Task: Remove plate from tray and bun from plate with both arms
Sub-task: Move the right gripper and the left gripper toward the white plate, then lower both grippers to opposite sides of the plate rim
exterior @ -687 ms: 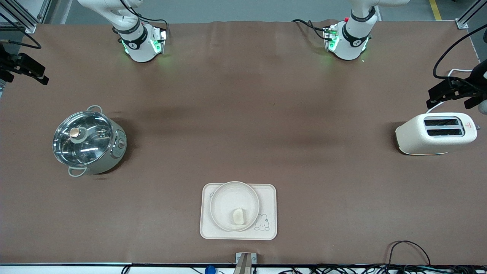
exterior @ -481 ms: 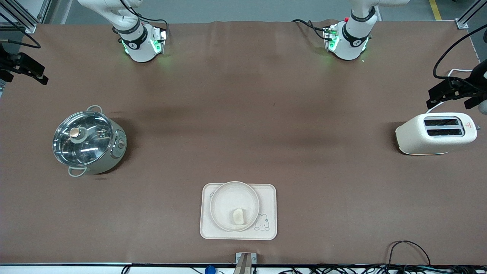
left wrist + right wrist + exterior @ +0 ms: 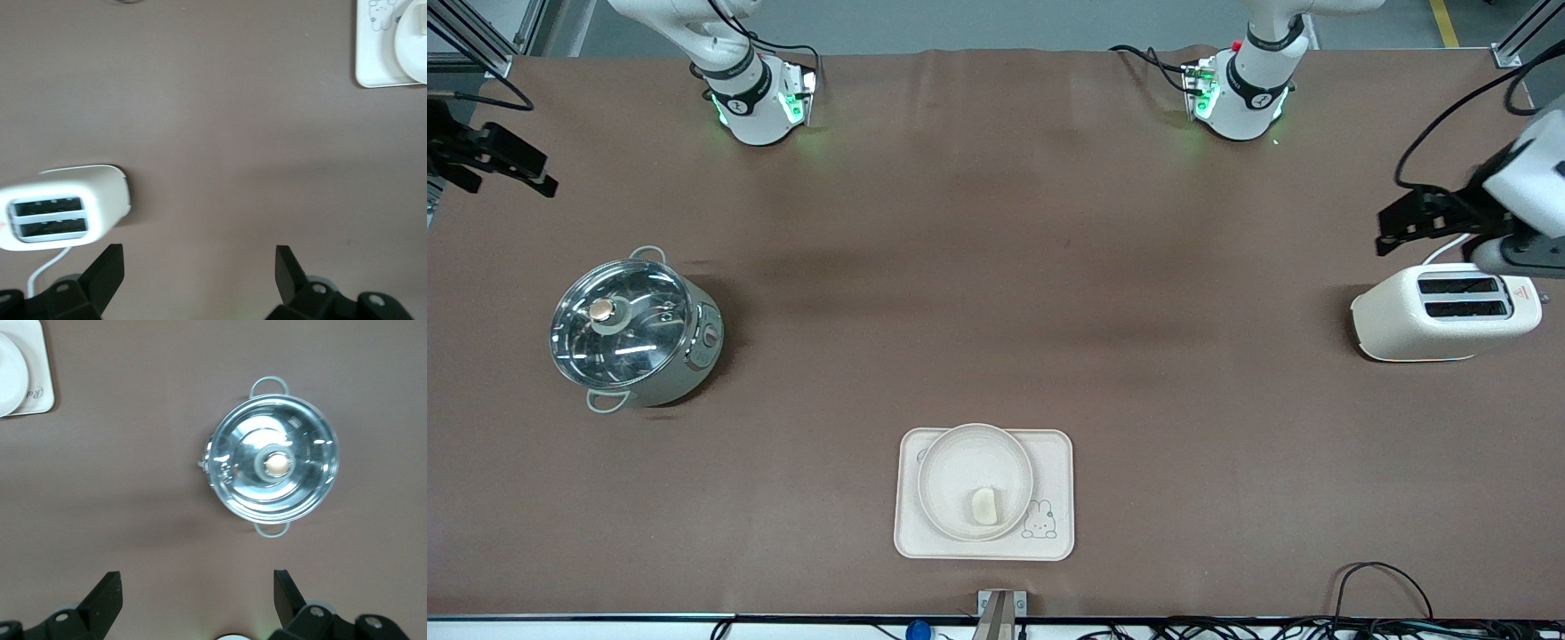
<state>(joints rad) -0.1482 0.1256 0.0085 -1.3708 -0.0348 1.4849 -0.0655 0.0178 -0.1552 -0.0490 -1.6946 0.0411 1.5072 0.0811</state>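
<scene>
The round cream plate rests on the rectangular tray near the table's front edge. The small pale bun lies in the plate. My left gripper is open and empty, up in the air over the table beside the toaster, at the left arm's end. In the left wrist view its gripper frames bare table, with a corner of the plate showing. My right gripper is open and empty over the table's edge at the right arm's end. In the right wrist view that gripper is open.
A white toaster stands at the left arm's end and shows in the left wrist view. A lidded steel pot stands at the right arm's end and shows in the right wrist view.
Both grippers have moved a little inward over the table from its two ends. More of the left wrist shows. The plate, bun and tray have not moved.
</scene>
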